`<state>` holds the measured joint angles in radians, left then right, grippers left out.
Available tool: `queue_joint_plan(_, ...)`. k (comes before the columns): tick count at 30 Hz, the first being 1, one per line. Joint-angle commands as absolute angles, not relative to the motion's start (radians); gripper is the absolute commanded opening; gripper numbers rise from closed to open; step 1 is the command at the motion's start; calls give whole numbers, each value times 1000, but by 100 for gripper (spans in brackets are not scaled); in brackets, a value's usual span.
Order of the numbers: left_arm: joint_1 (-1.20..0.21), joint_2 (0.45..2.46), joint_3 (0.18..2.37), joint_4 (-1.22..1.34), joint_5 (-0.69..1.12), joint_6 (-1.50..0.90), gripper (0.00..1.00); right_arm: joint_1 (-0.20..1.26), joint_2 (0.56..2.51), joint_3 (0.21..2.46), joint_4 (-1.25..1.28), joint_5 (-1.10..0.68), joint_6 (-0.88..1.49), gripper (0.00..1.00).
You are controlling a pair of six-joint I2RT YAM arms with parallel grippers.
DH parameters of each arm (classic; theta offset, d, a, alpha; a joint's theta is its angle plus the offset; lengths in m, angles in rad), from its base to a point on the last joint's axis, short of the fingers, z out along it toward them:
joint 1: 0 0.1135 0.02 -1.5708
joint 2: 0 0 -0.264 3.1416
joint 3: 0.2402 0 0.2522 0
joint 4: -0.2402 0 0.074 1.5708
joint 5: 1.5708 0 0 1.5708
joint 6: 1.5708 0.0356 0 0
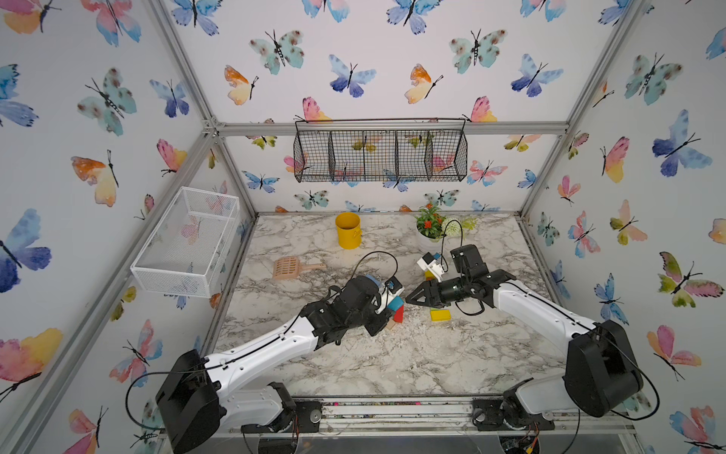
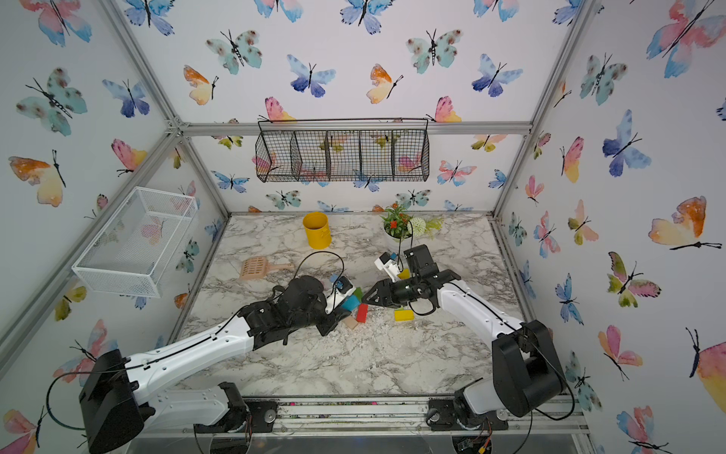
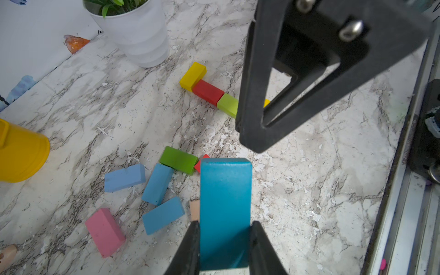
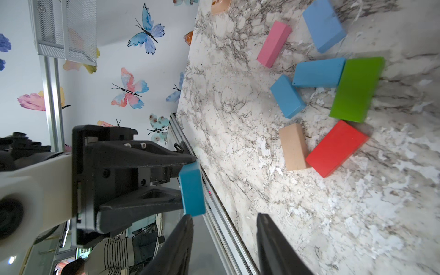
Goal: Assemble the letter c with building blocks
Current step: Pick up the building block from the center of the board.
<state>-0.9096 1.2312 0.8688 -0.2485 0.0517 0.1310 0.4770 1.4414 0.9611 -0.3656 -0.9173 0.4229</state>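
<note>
My left gripper (image 3: pixel 225 223) is shut on a teal block (image 3: pixel 225 209), holding it above the marble table near its middle; the teal block (image 1: pixel 396 303) also shows in a top view. My right gripper (image 4: pixel 223 217) faces it from the right, open and empty, one finger right beside the teal block's (image 4: pixel 192 189) end. A yellow block (image 3: pixel 192 76), a red block (image 3: pixel 207 92) and a lime block (image 3: pixel 228 104) lie end to end in a row. Loose below lie a green block (image 4: pixel 357 89), a red block (image 4: pixel 337 148), a tan block (image 4: pixel 294 146), a pink block (image 4: pixel 273 44) and three blue blocks (image 4: pixel 317 72).
A yellow bucket (image 1: pixel 348 230) and a potted plant (image 1: pixel 430 228) stand at the back. A tan slotted scoop (image 1: pixel 288 268) lies left of the blocks. A white wire basket (image 1: pixel 188 239) hangs on the left wall, a black one (image 1: pixel 380 155) on the back wall.
</note>
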Motion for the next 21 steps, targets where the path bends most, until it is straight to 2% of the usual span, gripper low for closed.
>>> queue_joint_plan(1,-909,1259,892,-235,91,152,5,476,1432,947,-369,-992,404,49)
queue_joint_plan(6,-908,1273,900,-236,106,155,5,476,1416,927,-315,-1033,443,50)
queue_joint_plan(10,-909,1267,907,-233,116,150,5,476,1423,924,-312,-1034,448,44)
queue_joint_plan(16,-910,1254,908,-223,141,149,5,476,1430,880,-263,-1029,482,43)
queue_joint_plan(21,-910,1260,904,-222,161,152,5,476,1415,831,-142,-1086,554,31)
